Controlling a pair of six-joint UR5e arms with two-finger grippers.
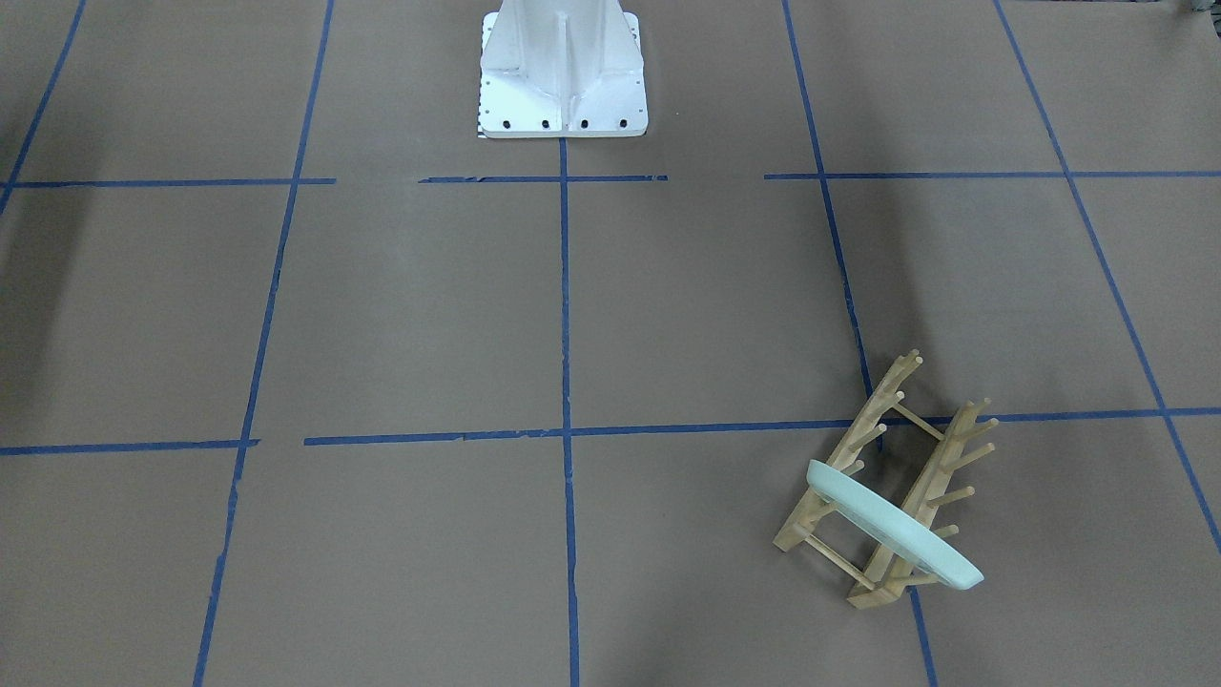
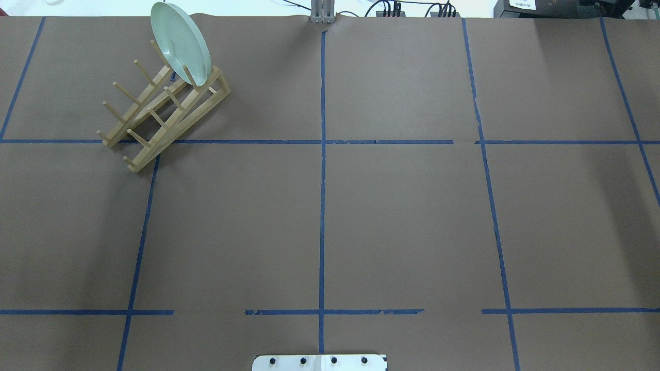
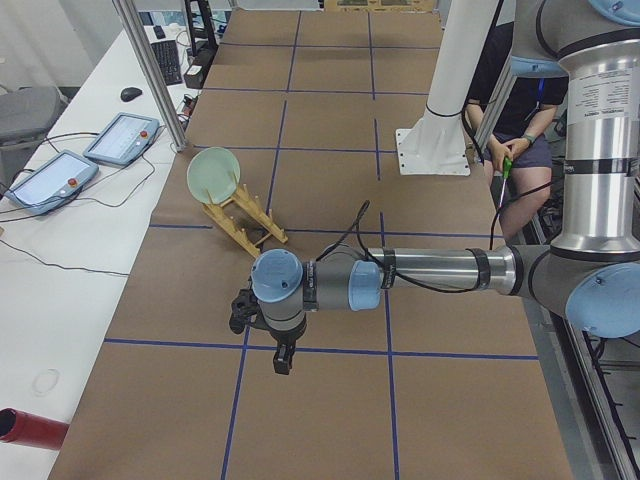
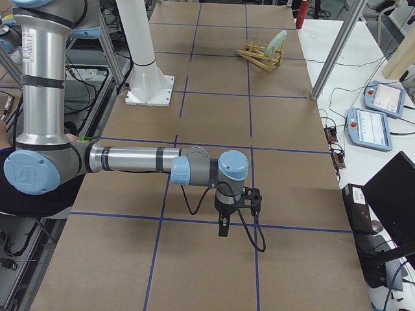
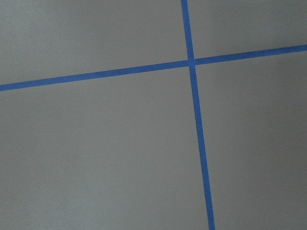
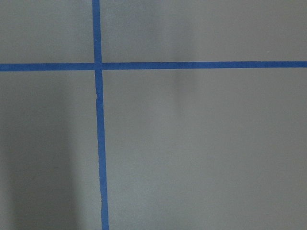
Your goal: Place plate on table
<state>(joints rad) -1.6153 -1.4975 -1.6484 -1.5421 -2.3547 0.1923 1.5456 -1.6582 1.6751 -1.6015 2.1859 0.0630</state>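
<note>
The plate (image 1: 892, 523) leans between pegs of the rack (image 1: 940, 468) so it won't roll; the left claw (image 3: 283, 358) and right claw (image 4: 223, 228) hang far off, open or closed I cannot tell.

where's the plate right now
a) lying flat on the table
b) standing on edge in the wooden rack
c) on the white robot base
b: the plate stands on edge between the pegs at one end of the wooden rack.
</note>
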